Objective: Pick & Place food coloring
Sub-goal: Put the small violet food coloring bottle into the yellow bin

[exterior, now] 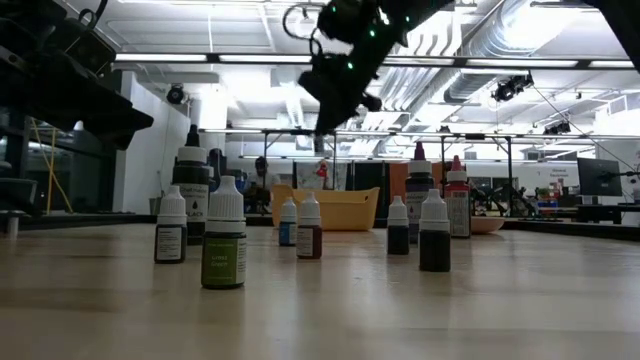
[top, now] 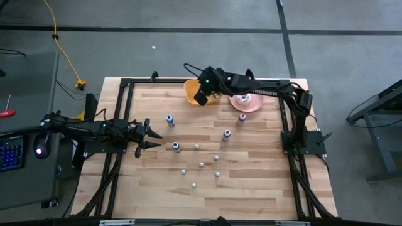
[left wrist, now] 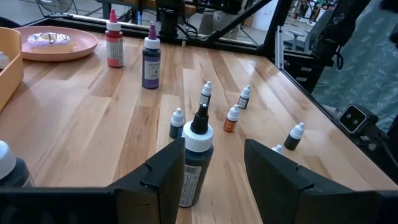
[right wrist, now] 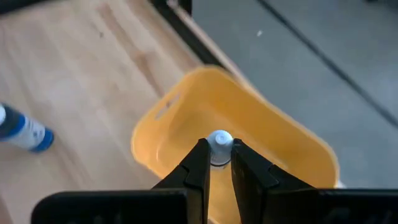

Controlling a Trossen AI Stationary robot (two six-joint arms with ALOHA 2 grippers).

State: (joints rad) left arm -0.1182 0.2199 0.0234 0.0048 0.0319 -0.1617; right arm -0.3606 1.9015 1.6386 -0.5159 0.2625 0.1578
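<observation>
Food coloring bottle (right wrist: 219, 147) sits clenched between right jaws above yellow bin (right wrist: 267, 149).

On the table (top: 264, 182), the bin (top: 196, 91) sits at the far edge, and the plate (top: 246, 103) with a doughnut (top: 245, 98) on it lies just to its right. The right gripper (right wrist: 217, 163) hangs above the bin, closed on a small bottle (right wrist: 219, 144) over the bin's inside. One food coloring bottle (top: 242, 117) stands just in front of the plate, another (top: 226, 134) nearer the table's middle. A further bottle (top: 169, 119) stands left of the middle, and one more (top: 176, 146) lies directly ahead of the left gripper (top: 152, 136), which sits low at the left side. Smaller bottles (top: 201, 164) are scattered in front of these, toward the near edge.
</observation>
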